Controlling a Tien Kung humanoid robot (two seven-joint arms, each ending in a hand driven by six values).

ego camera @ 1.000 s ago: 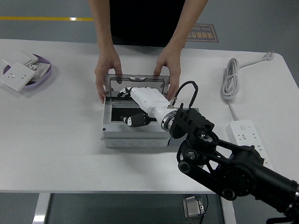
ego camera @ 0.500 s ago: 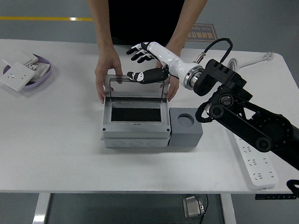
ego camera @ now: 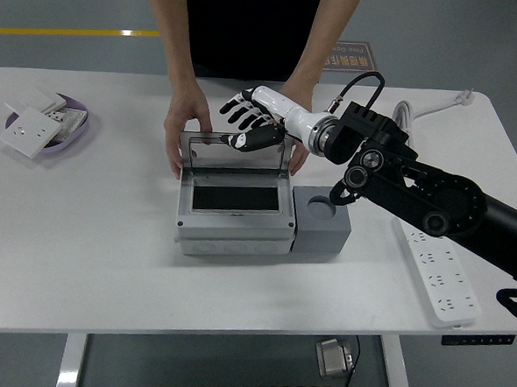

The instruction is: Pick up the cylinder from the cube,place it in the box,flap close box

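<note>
The grey box (ego camera: 234, 233) stands mid-table with its lid (ego camera: 234, 157) upright and a dark inside; I cannot make out the cylinder in it. The grey cube (ego camera: 322, 230) stands against the box's right side, its round socket (ego camera: 319, 207) empty. My right hand (ego camera: 245, 126) is at the lid's top edge, fingers spread behind it and the thumb at its front, holding nothing. A person at the far side holds the box's back with one hand (ego camera: 185, 123) on the left and the other hand (ego camera: 298, 157) on the right, partly behind my wrist.
A white power strip (ego camera: 438, 276) lies at the right, with its coiled cable (ego camera: 401, 132) behind it. A purple dish (ego camera: 74, 123) with white socket plates (ego camera: 27, 131) sits at the far left.
My right hand came up out of the box and swung behind the lid, then settled lower onto its top edge. The cube's empty socket came into sight. The person's hands stayed put.
</note>
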